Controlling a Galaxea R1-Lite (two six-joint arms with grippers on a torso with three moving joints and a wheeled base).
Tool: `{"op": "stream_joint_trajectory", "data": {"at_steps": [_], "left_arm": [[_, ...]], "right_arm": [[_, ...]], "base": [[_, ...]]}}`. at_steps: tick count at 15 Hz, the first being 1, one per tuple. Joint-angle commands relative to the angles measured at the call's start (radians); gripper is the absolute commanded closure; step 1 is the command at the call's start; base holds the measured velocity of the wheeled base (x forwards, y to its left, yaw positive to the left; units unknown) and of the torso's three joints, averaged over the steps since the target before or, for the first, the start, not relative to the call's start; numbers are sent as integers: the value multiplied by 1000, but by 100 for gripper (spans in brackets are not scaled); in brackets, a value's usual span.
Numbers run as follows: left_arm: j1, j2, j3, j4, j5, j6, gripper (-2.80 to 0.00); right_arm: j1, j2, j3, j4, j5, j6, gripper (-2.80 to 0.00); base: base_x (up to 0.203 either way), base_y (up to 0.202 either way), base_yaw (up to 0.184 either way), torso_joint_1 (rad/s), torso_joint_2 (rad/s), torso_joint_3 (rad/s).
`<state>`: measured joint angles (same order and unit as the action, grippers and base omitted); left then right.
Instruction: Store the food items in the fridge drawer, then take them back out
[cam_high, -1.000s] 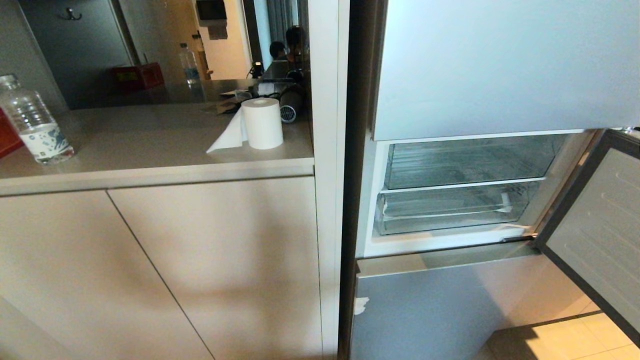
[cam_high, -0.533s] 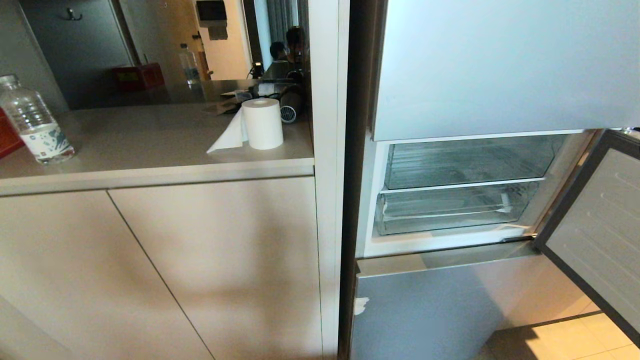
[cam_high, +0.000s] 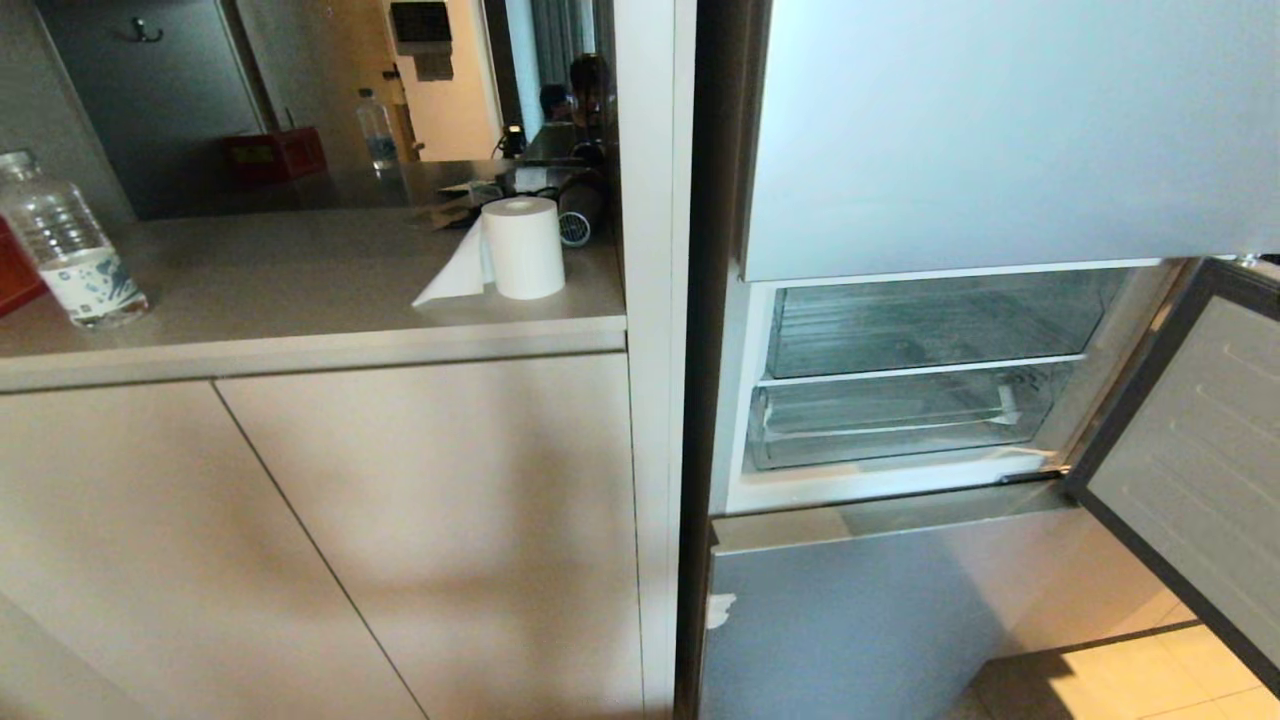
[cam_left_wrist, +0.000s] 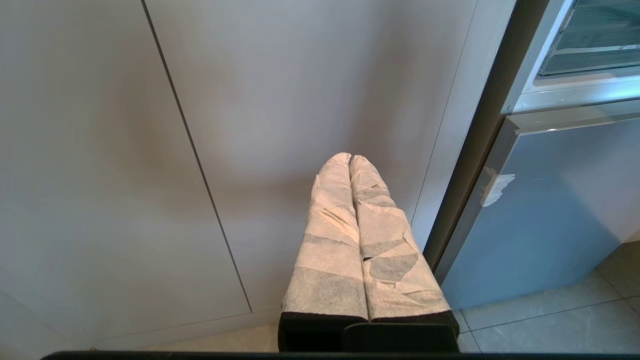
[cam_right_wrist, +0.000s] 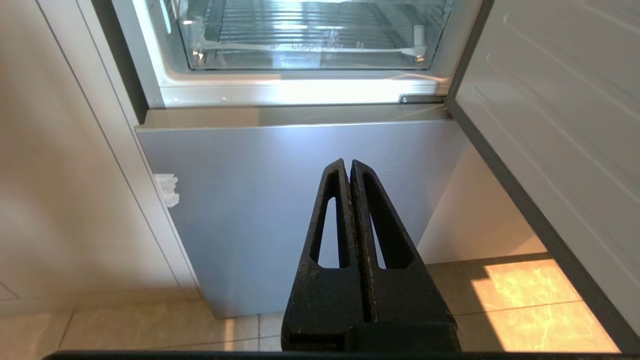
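The food items are out of view. The pale-blue fridge's middle compartment stands open, and inside it the fridge drawer (cam_high: 930, 325), clear with a ribbed floor, sits pushed in and looks empty. Below it is a second clear drawer (cam_high: 900, 420) with small lettering on its front (cam_right_wrist: 320, 46), also empty. Neither arm shows in the head view. My left gripper (cam_left_wrist: 349, 158), wrapped in white tape, is shut on nothing in front of the beige cabinet doors (cam_left_wrist: 300, 75). My right gripper (cam_right_wrist: 348, 162), black, is shut and empty, low before the fridge's closed lower door (cam_right_wrist: 260, 200).
The compartment's door (cam_high: 1190, 450) is swung open at the right. Left of the fridge, a counter (cam_high: 300, 340) carries a water bottle (cam_high: 70, 250) and a paper roll (cam_high: 522, 248). A torn piece of white tape sits on the lower door's edge. Tiled floor (cam_right_wrist: 520, 300) lies below.
The head picture has shifted very slightly. Nothing in the scene has visibly moved.
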<state>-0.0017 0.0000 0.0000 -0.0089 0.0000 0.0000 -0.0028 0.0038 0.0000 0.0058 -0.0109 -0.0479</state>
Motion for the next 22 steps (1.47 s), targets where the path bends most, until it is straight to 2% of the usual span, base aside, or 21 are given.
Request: {"op": "stream_joint_trajectory", "data": {"at_steps": [1, 17, 22], "left_arm": [[0, 0, 2, 0, 0, 0, 0], [0, 0, 2, 0, 0, 0, 0], [0, -1, 2, 0, 0, 0, 0]], "right_arm": [[0, -3, 0, 2, 1, -3, 0], [0, -4, 0, 0, 0, 6, 0], [0, -3, 0, -1, -1, 25, 0]], "base": [[0, 0, 0, 0, 0, 0], [0, 8, -167, 2, 3, 3], [-1, 0, -18, 0, 1, 1]]}}
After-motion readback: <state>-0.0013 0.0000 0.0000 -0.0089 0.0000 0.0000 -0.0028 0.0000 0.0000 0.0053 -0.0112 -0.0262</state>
